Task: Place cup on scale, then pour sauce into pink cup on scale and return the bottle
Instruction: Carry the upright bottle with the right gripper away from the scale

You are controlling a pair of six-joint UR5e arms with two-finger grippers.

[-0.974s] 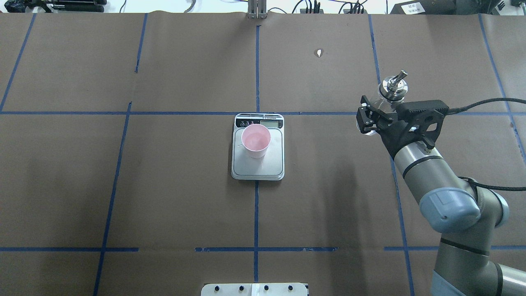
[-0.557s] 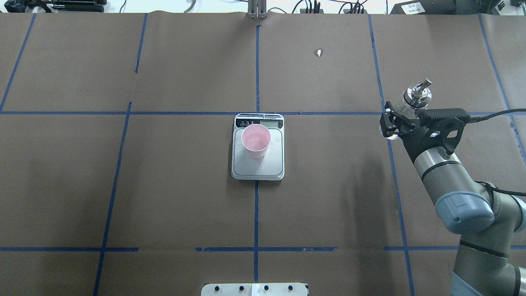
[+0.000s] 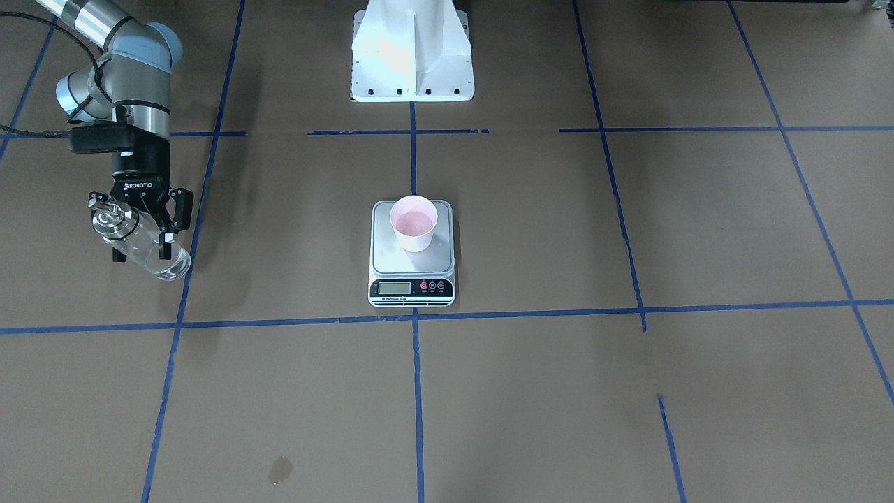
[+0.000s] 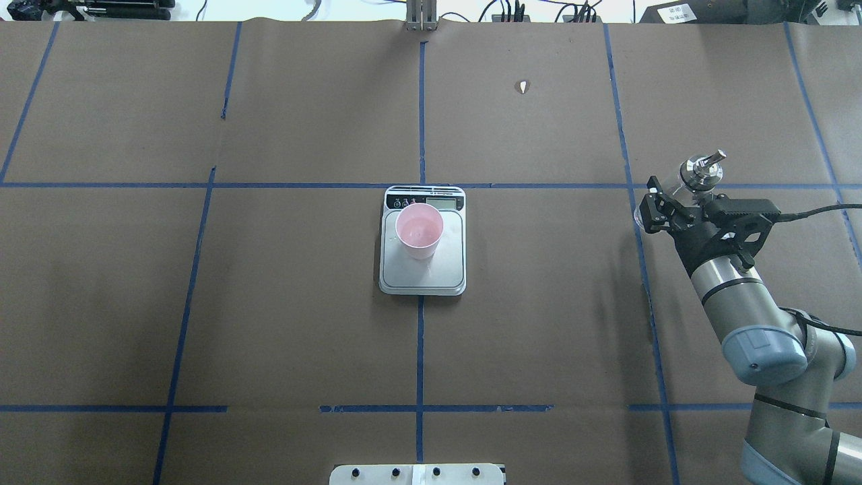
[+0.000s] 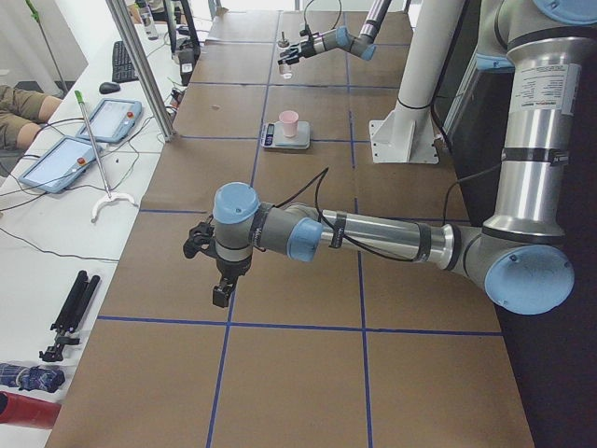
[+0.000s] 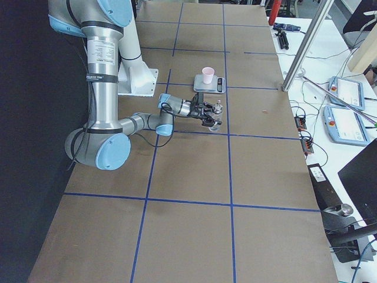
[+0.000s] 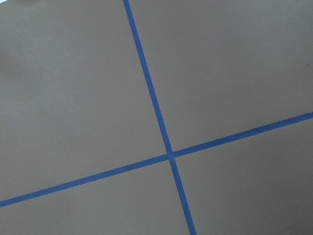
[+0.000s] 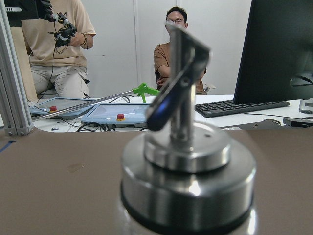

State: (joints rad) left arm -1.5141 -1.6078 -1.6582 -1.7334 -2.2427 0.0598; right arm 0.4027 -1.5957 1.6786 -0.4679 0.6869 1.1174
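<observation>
The right gripper (image 4: 662, 210) is closed on the bottle (image 4: 675, 190); its two black fingers (image 3: 167, 237) press against opposite sides of the clear glass body, below the metal collar (image 4: 698, 172). The right wrist view shows the collar and the pour spout (image 8: 177, 81) upright. The fill level inside the glass cannot be read, and the base is clear of the table (image 4: 539, 337). The bottle is located on the robot's right side of the table, just beside a crossing of blue tape lines (image 4: 630, 185) and well apart from the scale (image 4: 422, 273). The scale lies at the table centre on the middle tape line, with its display strip (image 3: 411, 287) facing away from the robot. The cup (image 4: 419, 231) stands upright on the steel platform, near the middle, fully within the platform edges. The left gripper (image 5: 213, 271) appears only in the exterior left view, over the brown table surface far from the scale; its opening state cannot be determined. The left wrist view shows only brown paper and a crossing of tape lines (image 7: 170, 155).
</observation>
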